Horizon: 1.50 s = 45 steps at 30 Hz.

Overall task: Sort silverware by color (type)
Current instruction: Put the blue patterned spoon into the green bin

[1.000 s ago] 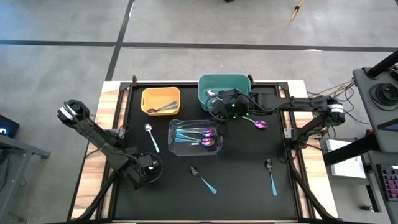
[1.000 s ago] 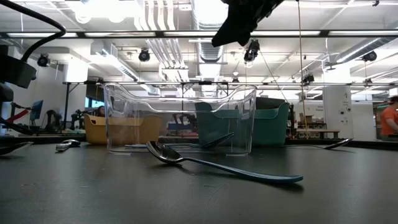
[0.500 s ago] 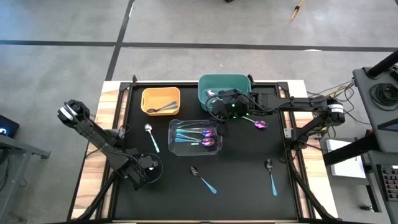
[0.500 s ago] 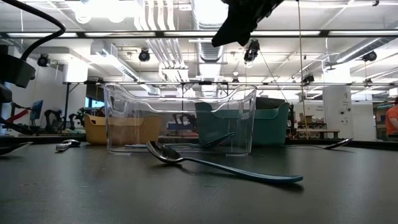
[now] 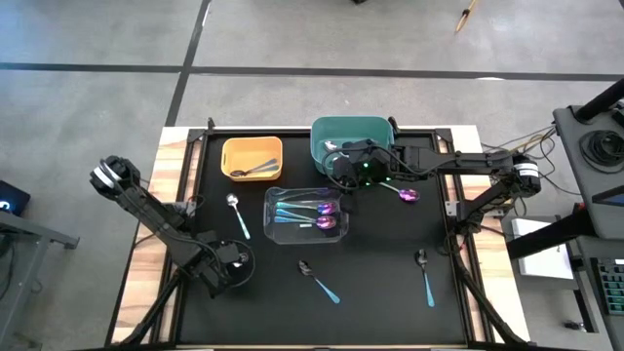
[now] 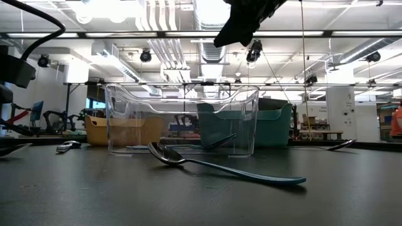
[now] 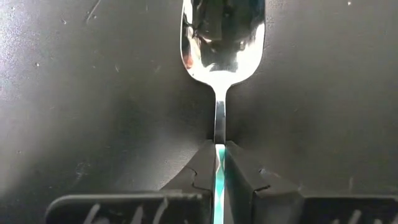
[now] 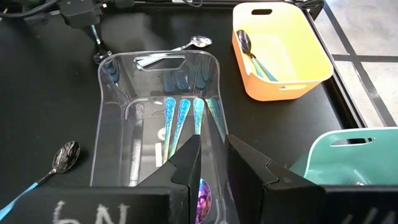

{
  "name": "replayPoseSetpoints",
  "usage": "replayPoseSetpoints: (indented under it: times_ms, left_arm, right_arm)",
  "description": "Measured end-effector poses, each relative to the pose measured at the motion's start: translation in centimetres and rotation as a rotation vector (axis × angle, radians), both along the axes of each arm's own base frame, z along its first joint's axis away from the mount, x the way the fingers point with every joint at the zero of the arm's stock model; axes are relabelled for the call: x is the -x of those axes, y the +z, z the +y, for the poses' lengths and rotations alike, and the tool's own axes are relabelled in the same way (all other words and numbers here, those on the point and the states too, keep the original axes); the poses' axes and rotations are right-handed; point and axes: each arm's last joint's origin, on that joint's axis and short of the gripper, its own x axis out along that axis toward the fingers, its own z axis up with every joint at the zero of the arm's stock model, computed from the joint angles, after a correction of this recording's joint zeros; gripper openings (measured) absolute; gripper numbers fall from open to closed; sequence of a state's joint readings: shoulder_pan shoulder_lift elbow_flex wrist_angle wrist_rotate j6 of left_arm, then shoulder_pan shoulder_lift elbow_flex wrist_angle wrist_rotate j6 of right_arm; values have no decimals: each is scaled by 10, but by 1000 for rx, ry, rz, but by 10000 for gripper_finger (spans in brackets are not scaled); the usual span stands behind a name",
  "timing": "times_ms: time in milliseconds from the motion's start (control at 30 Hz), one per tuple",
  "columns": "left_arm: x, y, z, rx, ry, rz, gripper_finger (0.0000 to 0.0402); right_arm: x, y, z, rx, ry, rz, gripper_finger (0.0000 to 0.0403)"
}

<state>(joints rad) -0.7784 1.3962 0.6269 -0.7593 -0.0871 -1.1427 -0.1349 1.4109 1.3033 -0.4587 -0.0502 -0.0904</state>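
Spoon with shiny silver bowl and thin teal handle (image 7: pixel 219 93) lies flat on the black surface (image 7: pixel 74 93), its length running straight ahead of the left gripper (image 7: pixel 219 163), clamped on its handle.

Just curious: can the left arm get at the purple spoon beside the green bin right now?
Probably not: the left gripper has its jaws shut on a silver spoon, and the purple spoon lies far across from it.
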Motion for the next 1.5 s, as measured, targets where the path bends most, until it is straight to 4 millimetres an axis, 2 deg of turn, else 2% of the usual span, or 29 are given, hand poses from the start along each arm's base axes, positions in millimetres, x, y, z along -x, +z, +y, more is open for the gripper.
replayPoseSetpoints:
  times_ms: [533, 800, 1133, 1500]
  left_arm:
    - [-3, 20, -1, -53, -13, -33, 1]
    - [-8, 36, -2, -124, -28, -86, 0]
    - [-10, 61, 1, -302, -64, -142, 0]
    - [-15, 77, 6, -536, -143, -280, 0]
  right_arm:
    - [0, 0, 0, 5, 4, 1, 63]
    - [0, 0, 0, 5, 4, 1, 63]
    - [-1, 0, 3, 13, 19, -3, 64]
    - [-4, -2, 18, 17, 66, -25, 63]
